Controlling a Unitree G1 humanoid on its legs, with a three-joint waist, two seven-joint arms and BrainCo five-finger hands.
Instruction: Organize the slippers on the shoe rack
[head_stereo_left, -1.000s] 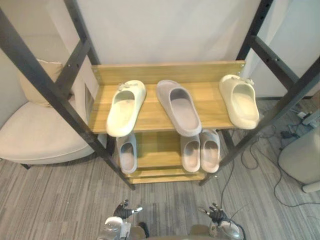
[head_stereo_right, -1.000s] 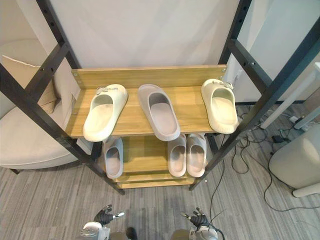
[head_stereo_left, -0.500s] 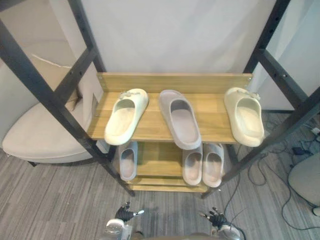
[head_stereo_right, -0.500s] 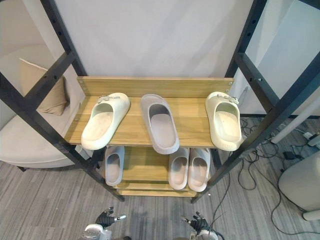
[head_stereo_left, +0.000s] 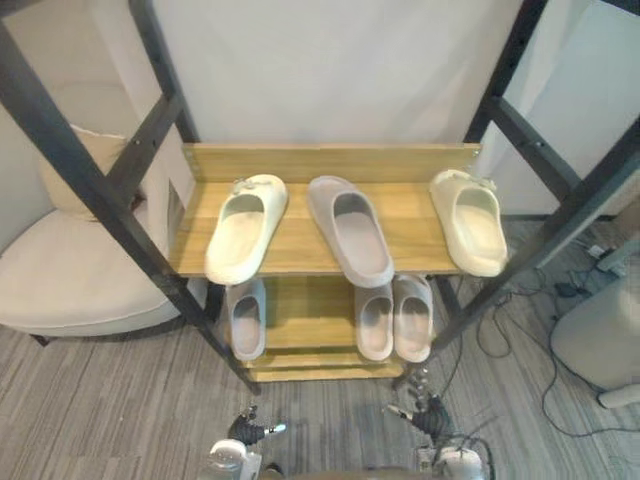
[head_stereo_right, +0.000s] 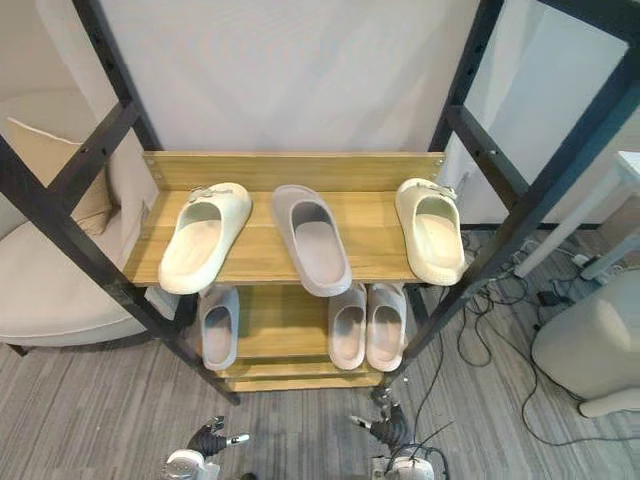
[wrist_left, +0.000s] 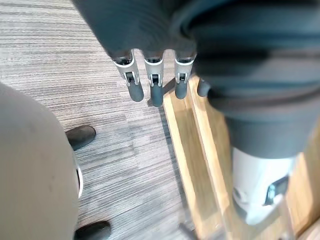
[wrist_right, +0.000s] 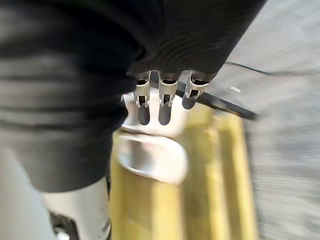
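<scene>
Now my right hand (head_stereo_left: 425, 416) has come closer to the shoe rack (head_stereo_left: 330, 161); my left hand (head_stereo_left: 246, 430) waits low. Both are open, holding nothing. Six slippers (head_stereo_left: 349, 231) lie on it, behind slanted black bars (head_stereo_left: 98, 188).

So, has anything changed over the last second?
The right hand has edged forward toward the shoe rack's base, fingers open, holding nothing. The rest of the shift is the camera moving. The left hand stays low and open; all six slippers lie as before, three per shelf.
</scene>
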